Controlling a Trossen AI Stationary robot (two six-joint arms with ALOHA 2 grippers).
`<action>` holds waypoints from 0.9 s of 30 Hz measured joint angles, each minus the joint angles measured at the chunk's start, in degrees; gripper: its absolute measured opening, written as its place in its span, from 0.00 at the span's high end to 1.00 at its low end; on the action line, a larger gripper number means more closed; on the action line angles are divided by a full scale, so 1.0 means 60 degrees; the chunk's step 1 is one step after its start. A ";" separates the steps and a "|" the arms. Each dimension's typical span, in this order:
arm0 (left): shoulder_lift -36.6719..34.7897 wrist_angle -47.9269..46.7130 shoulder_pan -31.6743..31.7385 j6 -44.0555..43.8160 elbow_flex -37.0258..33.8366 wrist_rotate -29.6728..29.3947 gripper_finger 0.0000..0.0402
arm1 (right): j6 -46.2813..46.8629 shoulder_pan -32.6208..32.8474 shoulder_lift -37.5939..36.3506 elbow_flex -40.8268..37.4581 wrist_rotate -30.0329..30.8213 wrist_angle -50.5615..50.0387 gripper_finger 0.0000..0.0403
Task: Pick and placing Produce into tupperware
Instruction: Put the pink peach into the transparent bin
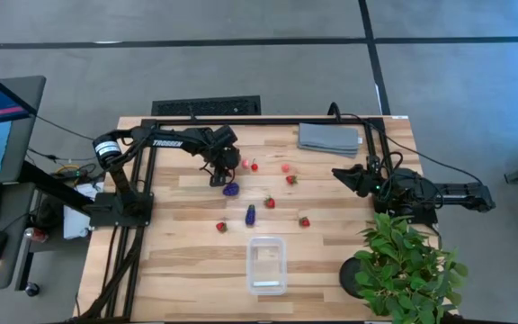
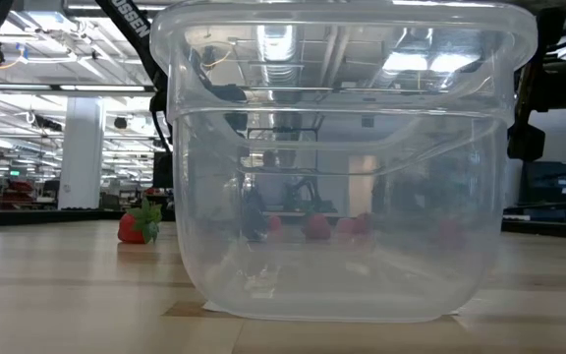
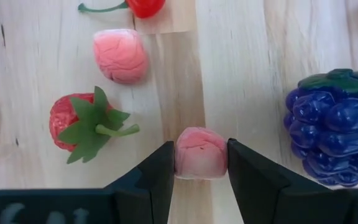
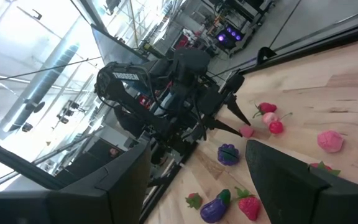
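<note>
My left gripper (image 1: 218, 179) is at the far-left part of the table, shut on a small pink fruit piece (image 3: 201, 160). Beside it lie a roundish dark purple fruit (image 3: 331, 127), a strawberry (image 3: 82, 121), another pink piece (image 3: 120, 55) and a red cherry (image 3: 146, 6). More strawberries (image 1: 269, 202) and an elongated purple piece (image 1: 250, 214) are scattered mid-table. The clear tupperware (image 1: 266, 265) stands on its base near the table's near edge and fills the low view (image 2: 342, 167). My right gripper (image 1: 347, 175) waits open at the table's right side. My left gripper pinches the small pink fruit piece by its two opposite sides (image 3: 188, 158), between the ends of its two fingers (image 3: 157, 174). The fingers come from above, slanting down. Whether the piece is clear of the wood or still rests on it, I cannot tell.
A folded grey cloth (image 1: 328, 138) lies at the far right corner. A green potted plant (image 1: 407, 265) stands at the near right corner. Bare wood lies on either side of the tupperware. A monitor and a mouse sit on a stand left of the table.
</note>
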 joint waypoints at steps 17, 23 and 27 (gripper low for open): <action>-0.1010 -0.1196 0.0164 -0.0306 0.0743 -0.0143 0.67 | 0.0000 -0.0004 0.0000 0.0000 0.0000 0.0003 0.29; -0.1714 -0.1596 0.0132 -0.0640 0.1000 0.0386 0.67 | 0.0000 -0.0004 0.0000 0.0003 0.0000 0.0004 0.29; -0.2215 -0.1603 0.0027 -0.0987 0.1005 0.0792 0.67 | 0.0000 -0.0003 -0.0004 0.0003 0.0000 0.0004 0.29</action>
